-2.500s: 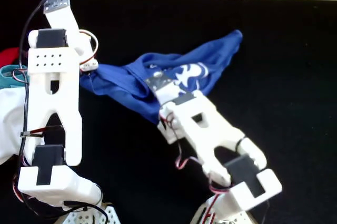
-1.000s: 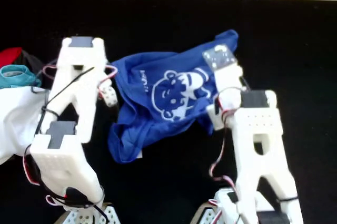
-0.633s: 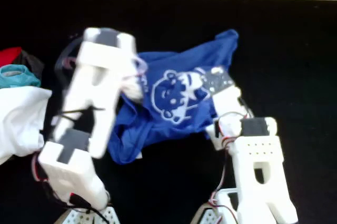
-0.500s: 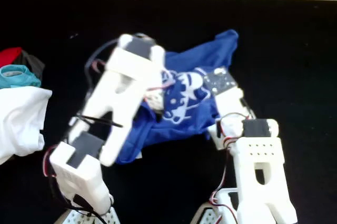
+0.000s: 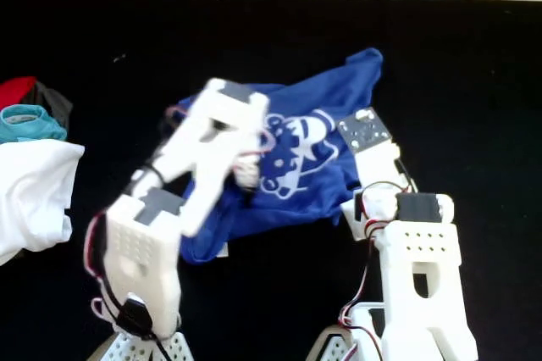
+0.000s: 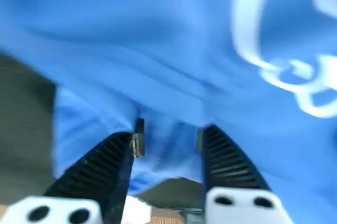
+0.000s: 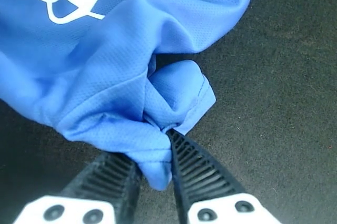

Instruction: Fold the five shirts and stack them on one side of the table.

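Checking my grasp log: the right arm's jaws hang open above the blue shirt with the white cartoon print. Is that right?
Not quite. The right gripper is not open above the blue shirt: its jaws are shut on a bunched fold at the shirt's edge, as the right wrist view shows. The rest stands.

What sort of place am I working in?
Probably a robot test bench, not a home: black-covered table, two white arms, a blue shirt, more shirts piled at its edge.
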{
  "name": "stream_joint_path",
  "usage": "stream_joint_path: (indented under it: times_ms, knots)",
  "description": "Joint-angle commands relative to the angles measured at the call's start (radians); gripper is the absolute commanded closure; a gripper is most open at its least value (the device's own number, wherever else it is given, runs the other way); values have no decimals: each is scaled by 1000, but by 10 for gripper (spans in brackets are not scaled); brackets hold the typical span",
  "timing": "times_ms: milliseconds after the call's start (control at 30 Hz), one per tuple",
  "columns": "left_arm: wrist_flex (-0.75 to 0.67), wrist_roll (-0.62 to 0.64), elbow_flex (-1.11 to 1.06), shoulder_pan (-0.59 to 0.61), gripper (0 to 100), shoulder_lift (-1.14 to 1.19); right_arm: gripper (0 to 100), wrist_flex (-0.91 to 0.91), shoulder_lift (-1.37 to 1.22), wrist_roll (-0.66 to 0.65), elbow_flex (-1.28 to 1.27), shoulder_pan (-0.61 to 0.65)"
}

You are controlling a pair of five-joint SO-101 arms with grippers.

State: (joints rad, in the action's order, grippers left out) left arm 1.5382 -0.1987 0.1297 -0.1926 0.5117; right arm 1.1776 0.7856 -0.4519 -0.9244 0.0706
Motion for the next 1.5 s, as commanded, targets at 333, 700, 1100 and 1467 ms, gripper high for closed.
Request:
stream_joint_path:
  times_ms: [333,700,1100,1467]
  knots:
    - [29,-262,24,496,862,-16,992,-13,24,-12,13,-13]
    - [218,-262,45,418,861,-400,992,-97,16,-12,15,-12]
    - [-98,-264,-650,62,861,-624,992,-142,13,-12,119,-31]
    - [-222,-358,-777,219,863,-633,992,-73,-252,-12,400,-122]
